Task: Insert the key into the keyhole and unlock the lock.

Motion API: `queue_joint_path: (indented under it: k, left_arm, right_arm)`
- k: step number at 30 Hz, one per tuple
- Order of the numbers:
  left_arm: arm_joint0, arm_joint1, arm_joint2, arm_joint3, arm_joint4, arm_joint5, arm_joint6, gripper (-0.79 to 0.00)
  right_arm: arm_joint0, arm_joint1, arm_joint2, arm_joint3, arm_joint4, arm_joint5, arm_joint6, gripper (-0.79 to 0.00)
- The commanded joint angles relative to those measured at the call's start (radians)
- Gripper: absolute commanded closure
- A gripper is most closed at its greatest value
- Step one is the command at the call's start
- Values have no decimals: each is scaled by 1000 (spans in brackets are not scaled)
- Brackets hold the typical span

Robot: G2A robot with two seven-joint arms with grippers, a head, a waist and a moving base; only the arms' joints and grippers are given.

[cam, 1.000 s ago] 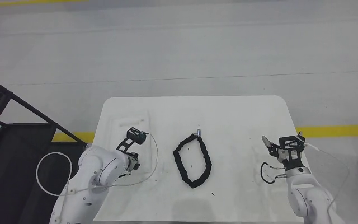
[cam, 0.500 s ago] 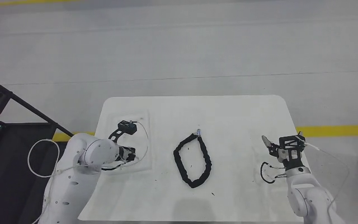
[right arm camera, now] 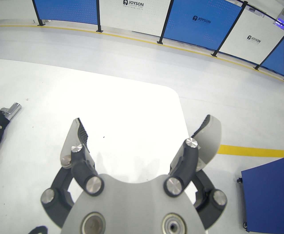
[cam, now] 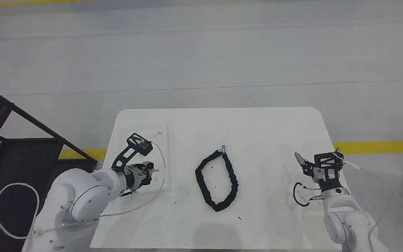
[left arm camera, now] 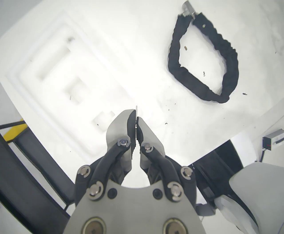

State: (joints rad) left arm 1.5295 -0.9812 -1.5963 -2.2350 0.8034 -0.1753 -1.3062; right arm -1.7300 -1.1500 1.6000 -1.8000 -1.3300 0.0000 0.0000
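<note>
A black fabric-covered chain lock [cam: 217, 181] lies in a loop in the middle of the white table; its silver lock cylinder [cam: 223, 150] sits at the far end of the loop. The chain [left arm camera: 203, 64] and the cylinder [left arm camera: 187, 6] also appear in the left wrist view. My left gripper [left arm camera: 135, 116] is shut on a thin metal key [left arm camera: 136, 109], whose tip sticks out past the fingertips. It hangs over the table by the foam tray's edge, left of the chain [cam: 147, 169]. My right gripper [right arm camera: 144, 130] stands open with nothing in it near the table's right edge [cam: 318, 162].
A white foam tray [left arm camera: 55, 66] with several square recesses lies on the table's left part [cam: 154, 131]. A black frame [cam: 25, 164] stands off the table's left side. A blue box [right arm camera: 264, 195] stands on the floor beyond the right edge.
The left arm has risen, with its wrist staying over the tray area. The right arm and the chain have not moved.
</note>
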Motion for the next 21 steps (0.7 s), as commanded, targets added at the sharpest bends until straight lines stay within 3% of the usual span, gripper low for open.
queue_joint_path:
  k: [1, 3, 6, 11, 15, 21]
  left_arm:
    - [51, 0, -43, -21, -82, -63, 105, 0]
    - [100, 1, -78, -3, -235, -227, 187, 0]
    - [147, 6, -151, 31, -327, -352, 239, 0]
    - [175, 9, -176, 99, -299, -438, 341, 0]
    - [146, 7, -134, 180, -277, -491, 440, 0]
    - [31, 11, -46, 344, -337, -571, 461, 0]
  right_arm:
    - [0, 0, 0, 0, 0, 0, 0, -785]
    - [0, 0, 0, 0, 0, 0, 0, -785]
    - [0, 0, 0, 0, 0, 0, 0, -785]
    - [0, 0, 0, 0, 0, 0, 0, -785]
    - [0, 0, 0, 0, 0, 0, 0, -785]
    - [0, 0, 0, 0, 0, 0, 0, -785]
